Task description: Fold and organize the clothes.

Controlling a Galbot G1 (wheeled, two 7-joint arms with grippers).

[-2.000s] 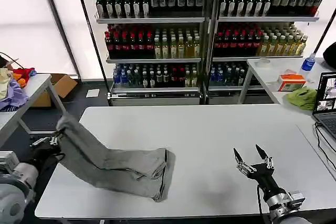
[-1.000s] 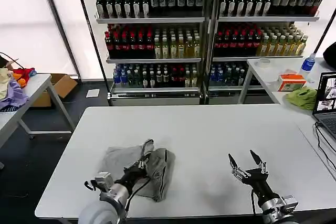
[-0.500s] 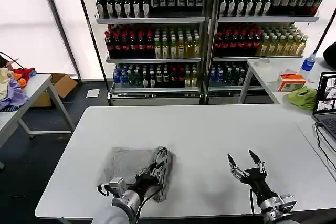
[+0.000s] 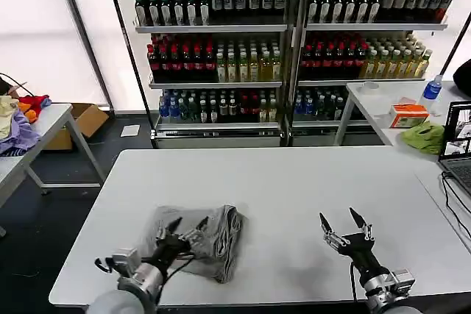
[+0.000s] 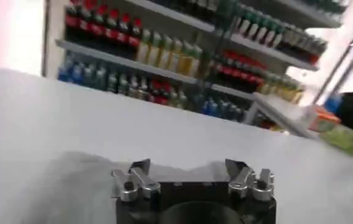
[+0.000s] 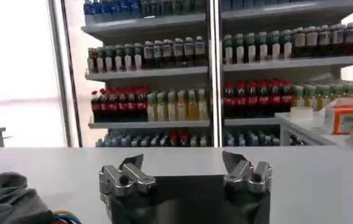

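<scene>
A light grey shirt (image 4: 213, 237) lies folded into a compact bundle on the near left part of the white table (image 4: 294, 182). My left gripper (image 4: 185, 227) hovers open over the bundle's near left side, fingers spread, holding nothing. In the left wrist view the left gripper (image 5: 187, 168) is open, with the blurred grey shirt (image 5: 55, 182) beside it. My right gripper (image 4: 342, 220) stands open above the near right of the table, apart from the shirt. In the right wrist view the right gripper (image 6: 182, 161) is empty, and the left gripper's coloured wires show at the shirt's edge.
Shelves of bottles (image 4: 287, 42) stand behind the table. A side table at the right carries an orange box (image 4: 407, 115), a green cloth (image 4: 425, 136) and a laptop (image 4: 456, 145). Another table with coloured clothes (image 4: 18, 126) is at the left, near a cardboard box (image 4: 87, 119).
The left gripper carried the shirt's raised end over to the right and laid it down as a fold. It has since let go, opened and drawn back left. The right gripper barely moved.
</scene>
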